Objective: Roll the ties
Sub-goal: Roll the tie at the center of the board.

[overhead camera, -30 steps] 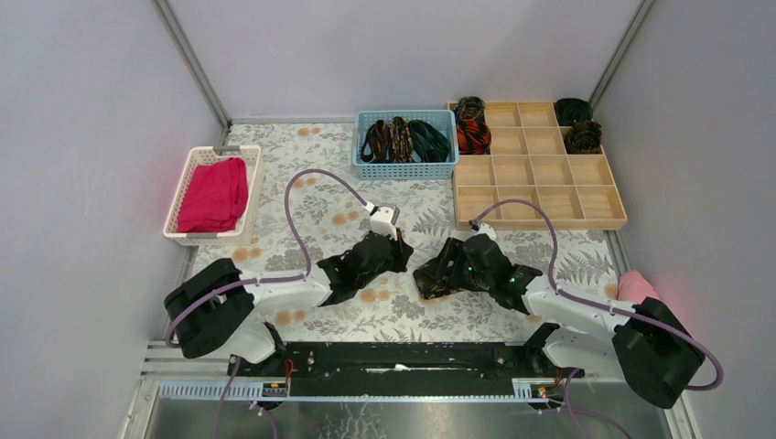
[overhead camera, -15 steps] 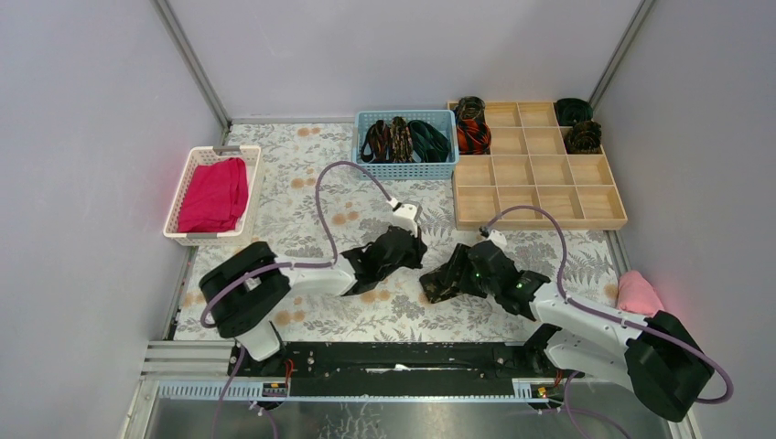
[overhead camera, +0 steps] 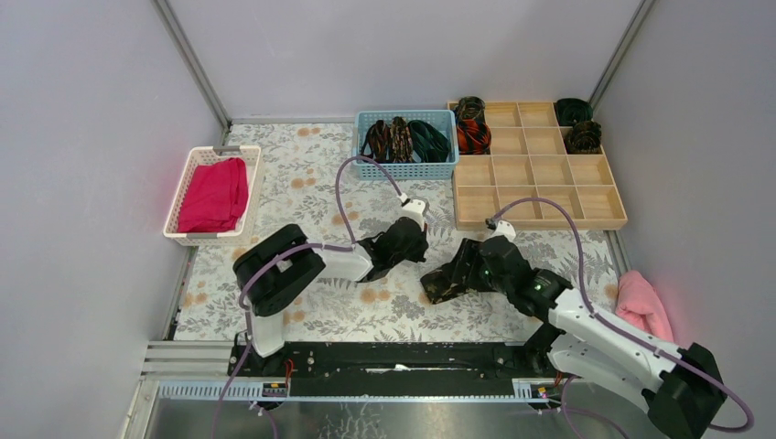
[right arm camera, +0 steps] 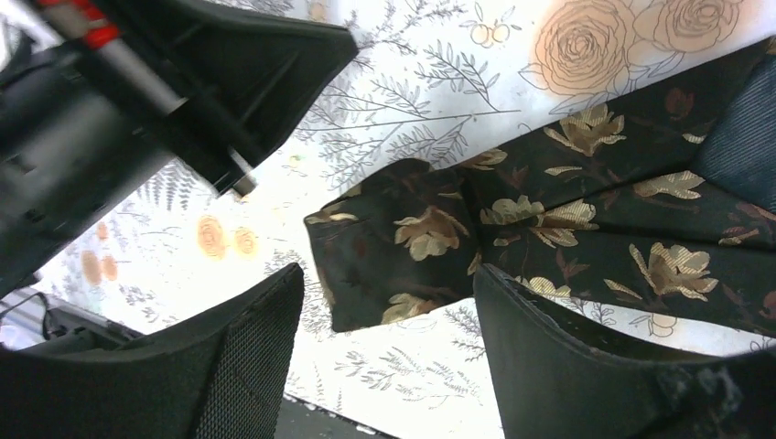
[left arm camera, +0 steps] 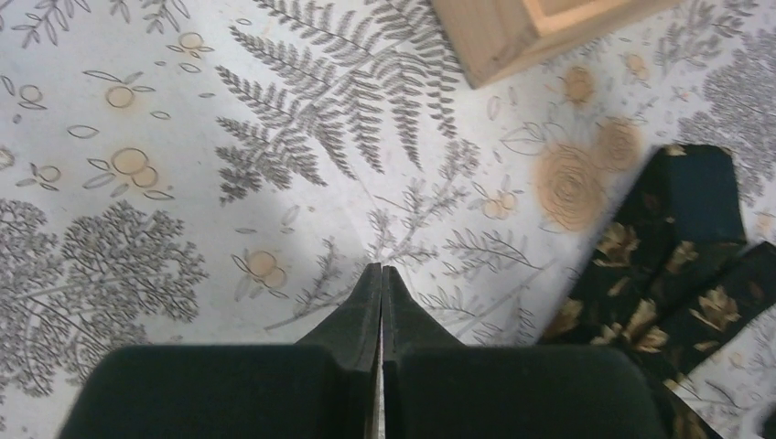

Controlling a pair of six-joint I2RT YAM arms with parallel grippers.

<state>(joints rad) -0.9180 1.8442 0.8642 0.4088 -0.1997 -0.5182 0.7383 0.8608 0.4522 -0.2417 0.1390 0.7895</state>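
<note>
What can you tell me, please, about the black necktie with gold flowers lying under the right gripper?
The black fabric necktie with gold-brown flowers lies flat on the floral-printed tablecloth, not rolled: its strips are folded across each other, and a dark blue lining shows at one end. The right gripper hovers above its folded end with open fingers either side; contact cannot be judged. The shut left gripper is beside it, apart.

A: From above, how much of the flecked tie [overhead camera: 445, 285] shows?
B: Only one end; the right arm's wrist [overhead camera: 499, 265] covers the rest.
A: And from the wrist cameras?
B: It runs off the right edge in both (the wooden tray [left arm camera: 512, 32] is clipped at the top too). The left arm [right arm camera: 137, 82] is a blur close to the right wrist's lens.
</note>
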